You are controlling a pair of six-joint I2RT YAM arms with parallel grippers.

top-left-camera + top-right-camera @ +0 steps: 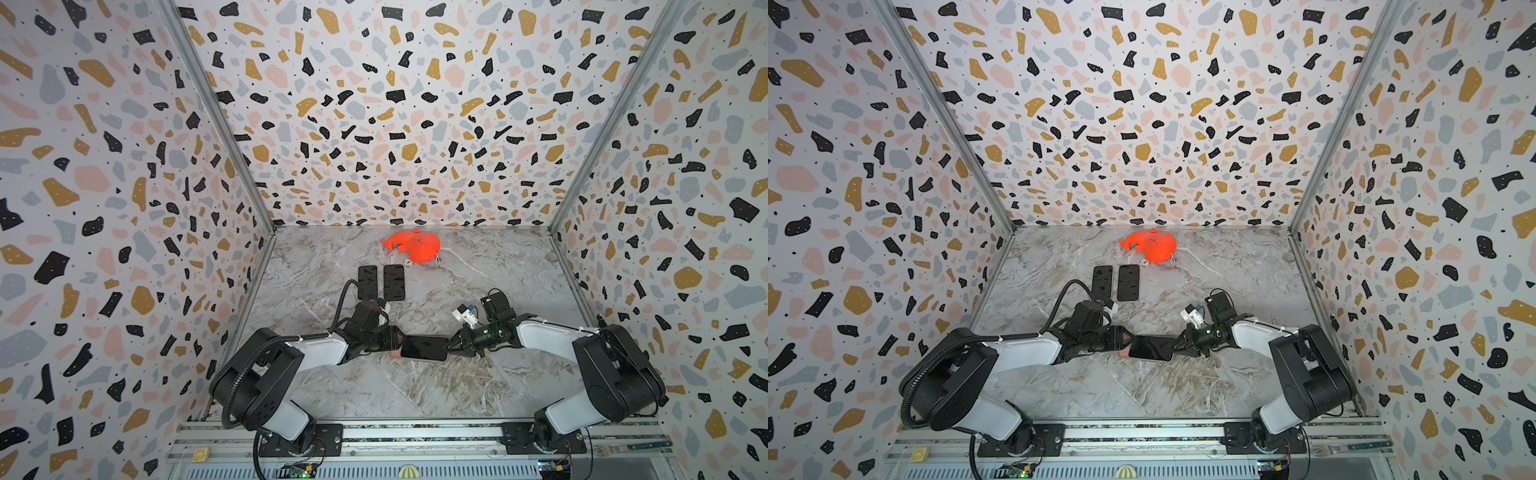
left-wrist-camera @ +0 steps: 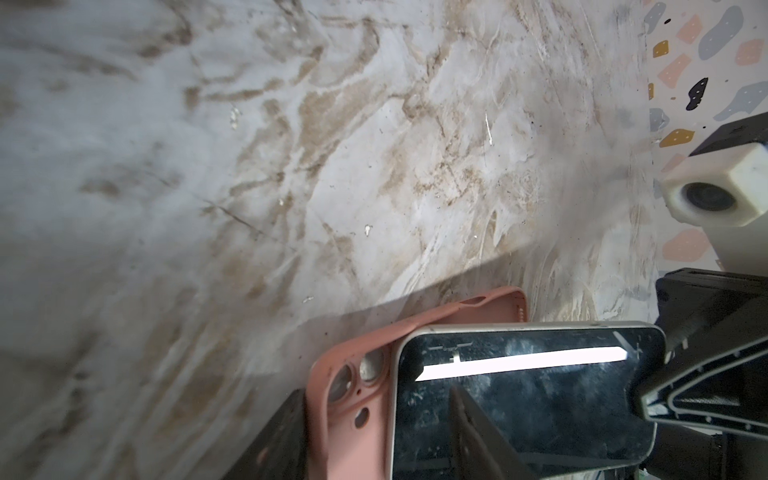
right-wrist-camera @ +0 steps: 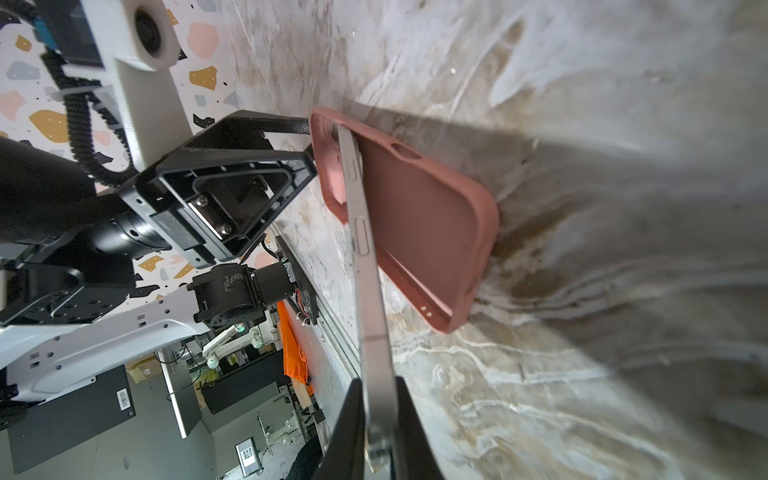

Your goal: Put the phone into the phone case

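Between the closed fingers (image 3: 345, 424) of the right gripper (image 3: 380, 428) sits one short end of the phone (image 3: 365, 257), pinched on face and back. From that pinch its long axis runs straight out ahead of the fingertips toward the left gripper (image 1: 392, 340). On the side of the phone's back lies the pink phone case (image 3: 424, 216). Its long axis is nearly in line with the phone's, its open side faces the phone, and its camera cut-out is at the end farthest from the right fingers and nearest the left ones. The two meet only near that far end. There the phone's edge touches the case just short of its end wall, leaving the cut-out uncovered, while the end in the right fingers stands off the case. The gap between them is a narrow wedge opening toward the right gripper. The left gripper's jaws stand about halfway apart, one finger outside the case's camera-end wall and the other finger (image 2: 478, 428) across the phone's screen. They appear to loosely straddle the case's camera end with the phone's end on it, though contact on the glass is unclear. Both top views show the screen facing up. The coming move, I judge, falls to the right arm, which must push the phone along its axis toward the left fingers and swing the held end onto the case.
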